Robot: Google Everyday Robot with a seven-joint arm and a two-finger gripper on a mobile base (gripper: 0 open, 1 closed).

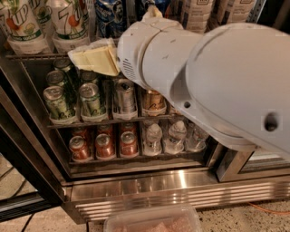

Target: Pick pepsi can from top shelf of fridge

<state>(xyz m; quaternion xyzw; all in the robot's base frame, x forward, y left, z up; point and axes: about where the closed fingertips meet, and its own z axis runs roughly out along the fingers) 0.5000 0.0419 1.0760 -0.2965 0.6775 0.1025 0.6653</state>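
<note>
The fridge (pixel 158 190) stands open in front of me, with wire racks above its shiny ribbed steel base. On the top shelf (pixel 27 55) a tall blue pepsi can (pixel 110 17) with a footballer's picture stands right of the 7up bottles. My gripper (pixel 92 59), cream-coloured, sits at the shelf's front rail, just below and left of the pepsi can. The big white arm (pixel 204 77) covers the right part of the middle shelf and hides what stands there.
Two white-and-green 7up bottles (pixel 25 22) stand at top left, tan bottles (pixel 199 13) at top right. Below are green cans (pixel 56 102), a silver can (pixel 124 95), a bronze can (pixel 154 102), red cans (pixel 104 145) and small water bottles (pixel 154 138). A clear plastic tub (pixel 154 219) lies on the floor.
</note>
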